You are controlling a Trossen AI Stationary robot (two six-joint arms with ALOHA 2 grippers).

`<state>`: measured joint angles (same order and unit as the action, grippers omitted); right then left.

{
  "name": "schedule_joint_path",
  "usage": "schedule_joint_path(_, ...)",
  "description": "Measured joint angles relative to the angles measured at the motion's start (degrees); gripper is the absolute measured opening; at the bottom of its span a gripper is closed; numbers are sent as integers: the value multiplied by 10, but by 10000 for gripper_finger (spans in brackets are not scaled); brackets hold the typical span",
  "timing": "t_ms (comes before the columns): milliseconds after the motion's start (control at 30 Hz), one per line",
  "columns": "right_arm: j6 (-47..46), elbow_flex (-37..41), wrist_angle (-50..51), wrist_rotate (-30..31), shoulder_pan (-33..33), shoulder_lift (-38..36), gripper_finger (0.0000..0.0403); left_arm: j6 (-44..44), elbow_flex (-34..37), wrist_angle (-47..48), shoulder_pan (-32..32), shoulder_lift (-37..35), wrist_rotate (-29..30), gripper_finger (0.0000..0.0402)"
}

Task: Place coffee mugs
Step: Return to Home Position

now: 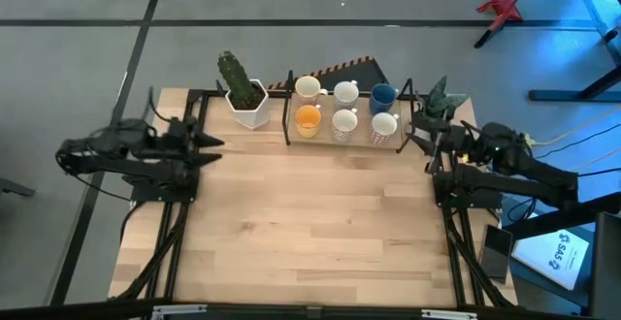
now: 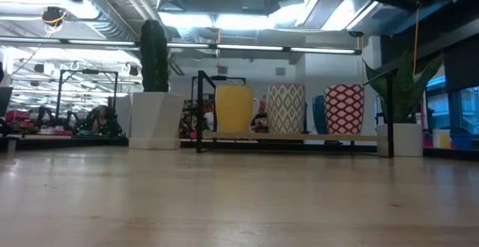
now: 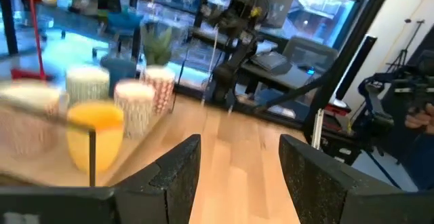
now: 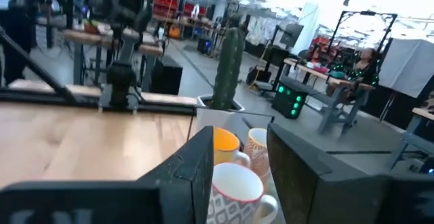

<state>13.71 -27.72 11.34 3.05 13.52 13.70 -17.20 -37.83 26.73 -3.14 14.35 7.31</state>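
High view shows six coffee mugs point(image 1: 343, 123) sitting on a little shelf point(image 1: 289, 126) at the far side of the table point(image 1: 320, 213). Three stand in back and three in front. The orange mug point(image 1: 308, 118) is in front, at the left end. The dark blue mug point(image 1: 382, 94) is in back, at the right end. A cactus pot point(image 1: 249, 105) stands just left of the shelf. The left gripper point(image 1: 213, 138) hovers near the cactus pot. Its fingers point(image 3: 178, 176) are apart and hold nothing. The right gripper point(image 1: 419, 131) hovers just right of the shelf. Its fingers point(image 4: 196, 166) are apart too and hold nothing.
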Motion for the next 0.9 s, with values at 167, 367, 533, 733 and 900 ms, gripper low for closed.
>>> schedule_joint_path(167, -18, 57, -55, -7, 0, -30, 124, -31, 121, -71, 0, -48, -6, 194)
schedule_joint_path(367, -32, 140, -173, -59, 0, -38, 124, -67, 230, -111, 0, -115, -10, 194)
schedule_joint_path(533, -39, 218, -290, -76, 0, -37, 124, -92, 284, -114, 0, -142, 8, 194)
schedule_joint_path(733, -73, 273, -315, -71, 0, -37, 124, -107, 326, -122, 0, -141, 3, 194)
schedule_joint_path(900, -74, 273, -290, -67, 0, -37, 124, -72, 330, -141, 0, -141, -19, 194)
